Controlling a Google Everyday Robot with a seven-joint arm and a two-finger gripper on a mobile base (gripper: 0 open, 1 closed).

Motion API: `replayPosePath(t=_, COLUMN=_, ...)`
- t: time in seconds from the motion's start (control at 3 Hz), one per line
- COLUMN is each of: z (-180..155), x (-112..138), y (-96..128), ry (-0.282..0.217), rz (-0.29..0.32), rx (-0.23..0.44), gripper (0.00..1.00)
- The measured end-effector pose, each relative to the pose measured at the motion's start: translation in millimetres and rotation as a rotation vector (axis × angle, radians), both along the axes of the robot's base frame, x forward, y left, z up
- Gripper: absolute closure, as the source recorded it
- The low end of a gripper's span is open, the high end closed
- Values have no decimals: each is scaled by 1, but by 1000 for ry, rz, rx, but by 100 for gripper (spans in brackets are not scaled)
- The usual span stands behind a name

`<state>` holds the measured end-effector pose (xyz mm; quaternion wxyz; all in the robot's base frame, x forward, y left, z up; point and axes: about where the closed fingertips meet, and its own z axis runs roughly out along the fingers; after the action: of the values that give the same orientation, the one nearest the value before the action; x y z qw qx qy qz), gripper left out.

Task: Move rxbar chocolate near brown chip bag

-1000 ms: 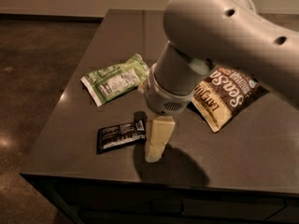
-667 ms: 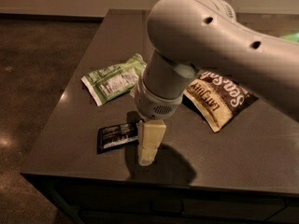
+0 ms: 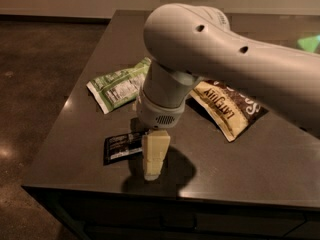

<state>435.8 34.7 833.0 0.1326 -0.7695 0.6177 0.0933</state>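
The rxbar chocolate (image 3: 121, 147) is a small flat black wrapper with white print, lying near the table's front left. The brown chip bag (image 3: 227, 110) lies to its right, partly hidden behind my arm. My gripper (image 3: 153, 171) hangs down from the big white arm, its cream finger (image 3: 154, 154) right at the bar's right end and reaching down to the table top. Whether it touches the bar does not show.
A green and white bag (image 3: 118, 84) lies behind the bar at the left. The dark table (image 3: 75, 159) has its front edge close below the gripper and its left edge beside the bar. Brown floor lies beyond.
The arm has swung left, bringing the gripper closer over the bar's right end. The bar and both bags have not moved.
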Motion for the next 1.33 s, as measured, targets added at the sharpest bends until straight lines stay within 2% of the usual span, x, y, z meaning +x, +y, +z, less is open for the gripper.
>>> replayPosePath(t=0.33, z=-5, x=0, y=2, ry=11, rz=19, rx=-10, gripper=18)
replayPosePath(t=1.33, z=3, x=3, y=-3, ry=18, rz=6, rx=-13, gripper=87)
